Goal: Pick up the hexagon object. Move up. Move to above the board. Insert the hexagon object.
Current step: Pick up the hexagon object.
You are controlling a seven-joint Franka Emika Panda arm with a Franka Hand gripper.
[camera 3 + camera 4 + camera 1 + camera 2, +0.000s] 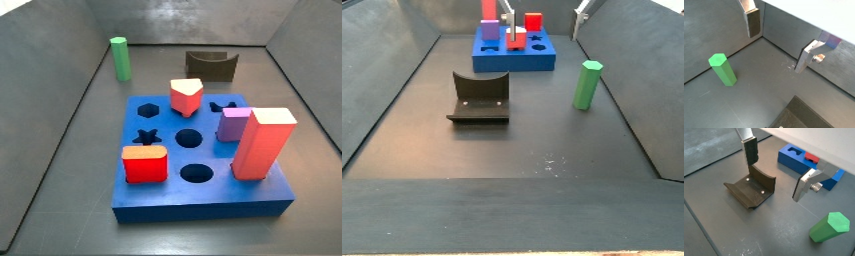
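Board (201, 195) sitting nearest in a side view, hexagon hole empty. Hexagon object (587, 85) standing upright on desk (502, 150), untouched. I'm holding claw (774, 170) apart, empty, above floor; everything remaining.

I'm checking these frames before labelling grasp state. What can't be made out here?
- Gripper: fingers apart in both wrist views, nothing between them; in a side view only bits show, cut by the top edge.
- Board: mostly hidden behind a finger and the white edge.
- Hexagon hole: depth unreadable.
- Green rod: hexagonal section too small to confirm in that side view.
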